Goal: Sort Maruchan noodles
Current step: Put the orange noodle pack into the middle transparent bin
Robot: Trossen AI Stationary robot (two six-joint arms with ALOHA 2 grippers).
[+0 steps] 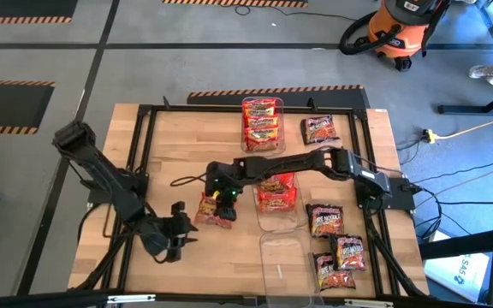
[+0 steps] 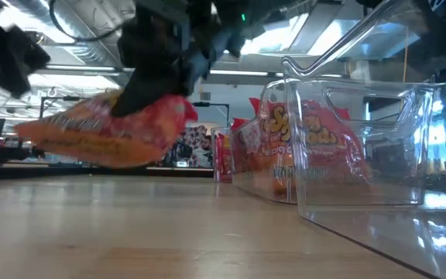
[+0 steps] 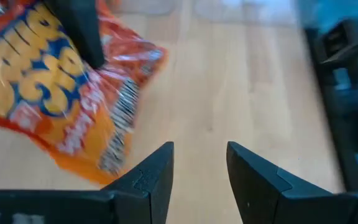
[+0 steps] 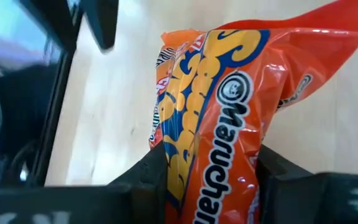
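Note:
My right gripper (image 1: 221, 193) reaches across the table's middle and is shut on an orange-red Maruchan packet (image 1: 213, 210), which shows large in the right wrist view (image 4: 222, 106) and hangs above the wood in the low view (image 2: 111, 132). My left gripper (image 1: 179, 226) waits open just to the packet's left (image 3: 200, 163); the packet (image 3: 48, 93) lies ahead of its fingers. Red-yellow packets (image 1: 261, 122) fill the far clear bin. Orange-red ones (image 1: 276, 193) sit in the middle bin. Several dark packets (image 1: 326, 220) lie flat on the table's right side. My right gripper pinches the orange-red packet between its two fingers (image 4: 146, 180), which come from above, pointing down. It grips the upper part near one edge (image 2: 165, 105). The packet is lifted clear of the table and hangs tilted below the fingers, with its crinkled body bulging between them.
A third clear bin (image 1: 285, 259) stands near the table's near edge, right of centre, and looms at the right of the low view (image 2: 378, 155). A black frame (image 1: 144, 111) rims the table. Bare wood (image 1: 187, 145) lies on the far left part.

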